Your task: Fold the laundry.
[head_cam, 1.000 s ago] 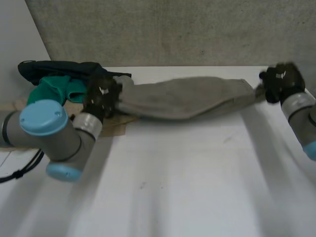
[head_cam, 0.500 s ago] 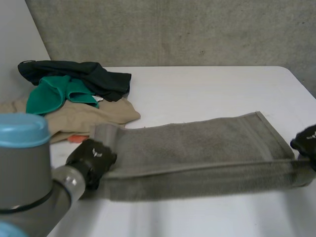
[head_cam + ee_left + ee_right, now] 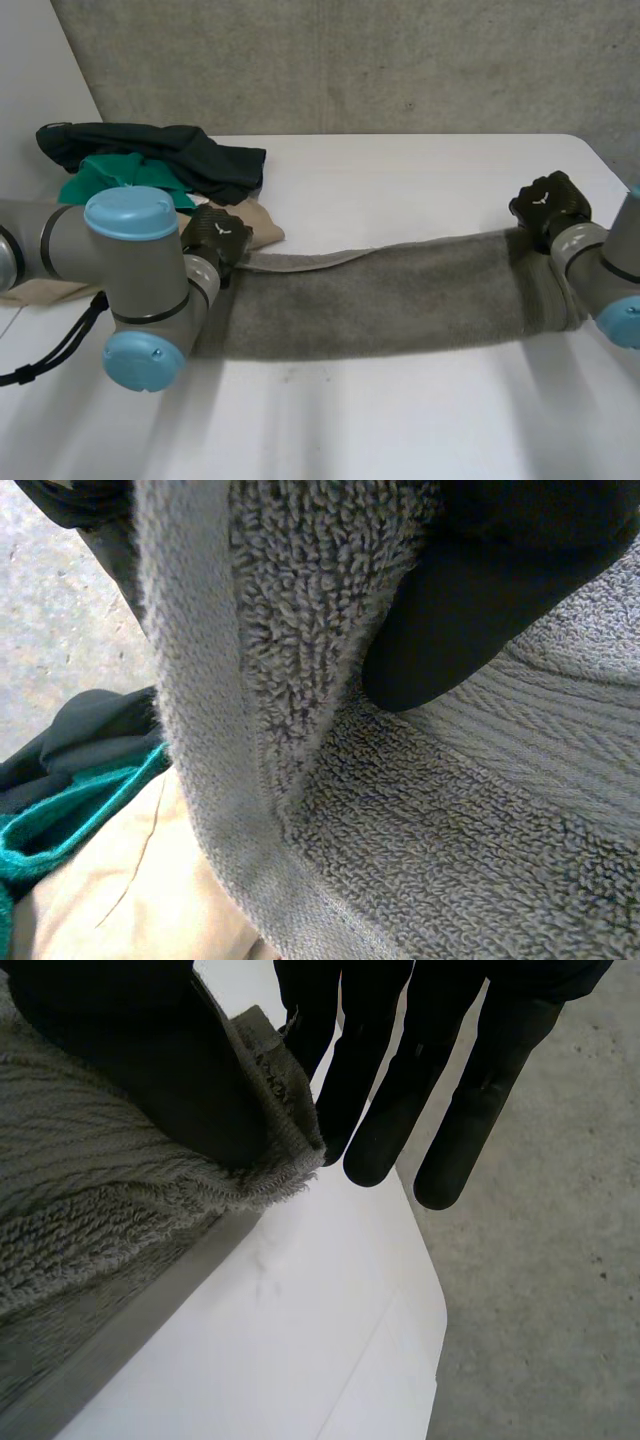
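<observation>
Towel: the towel [image 3: 400, 300] lies across the middle of the table [image 3: 400, 175], its long axis running from left edge to right edge.
Left hand [image 3: 215, 238]: I pinch its left end.
Right hand [image 3: 548, 205]: I pinch its right corner with my thumb.
Around: a clothes pile [image 3: 150, 165] sits at the far left corner, beside my left hand.

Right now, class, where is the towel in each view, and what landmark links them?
Head view: towel stretched between left hand and right hand.
Left wrist view: towel end pinched by left hand.
Right wrist view: towel corner pinched by right hand.
Landmark: green cloth by the left end; table edge by the right.
</observation>
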### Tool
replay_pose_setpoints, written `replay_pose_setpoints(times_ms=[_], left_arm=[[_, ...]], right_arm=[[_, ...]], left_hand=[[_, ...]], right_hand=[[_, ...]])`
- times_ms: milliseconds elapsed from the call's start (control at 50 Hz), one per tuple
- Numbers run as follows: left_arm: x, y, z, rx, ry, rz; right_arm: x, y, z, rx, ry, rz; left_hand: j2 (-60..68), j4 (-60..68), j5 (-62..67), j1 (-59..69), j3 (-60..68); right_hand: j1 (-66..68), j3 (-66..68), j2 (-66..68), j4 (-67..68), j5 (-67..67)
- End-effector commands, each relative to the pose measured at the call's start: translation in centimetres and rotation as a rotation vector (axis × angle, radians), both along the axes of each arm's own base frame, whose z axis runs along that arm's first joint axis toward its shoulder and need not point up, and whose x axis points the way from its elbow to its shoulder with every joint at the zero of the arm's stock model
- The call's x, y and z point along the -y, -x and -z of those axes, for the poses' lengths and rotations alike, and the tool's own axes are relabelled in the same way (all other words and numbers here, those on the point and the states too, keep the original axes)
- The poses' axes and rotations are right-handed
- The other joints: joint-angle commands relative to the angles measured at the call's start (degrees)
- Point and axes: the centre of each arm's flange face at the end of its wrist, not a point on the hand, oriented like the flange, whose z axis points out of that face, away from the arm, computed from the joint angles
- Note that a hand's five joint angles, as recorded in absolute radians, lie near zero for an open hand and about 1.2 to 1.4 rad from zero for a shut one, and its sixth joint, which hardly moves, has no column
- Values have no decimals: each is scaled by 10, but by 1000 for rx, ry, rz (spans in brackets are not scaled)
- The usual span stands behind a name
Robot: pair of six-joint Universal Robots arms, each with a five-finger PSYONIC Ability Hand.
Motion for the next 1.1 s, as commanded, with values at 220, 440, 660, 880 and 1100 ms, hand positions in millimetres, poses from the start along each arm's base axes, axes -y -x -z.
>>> replay_pose_setpoints(times_ms=[220,440,660,880,1100], left_arm=[[12,5,4,0,22,-44],[97,19,-191,-443,837,-47],[85,3,-225,-668,856,119],[76,10,-92,-508,449,101],[15,9,-4,-269,54,87]], right_arm=[[39,-9,4,21,108,-8],[75,3,-214,464,947,-31],[64,35,-214,591,804,-39],[71,36,-108,520,435,-62],[41,67,-14,327,42,55]], left_hand=[[113,112,122,139,116],[113,112,122,139,116],[113,112,122,139,116],[113,112,122,139,116],[113,112,122,139,116]], right_hand=[[164,118,128,114,123],[164,118,128,114,123],[164,118,128,114,123],[164,118,128,114,123],[164,118,128,114,123]])
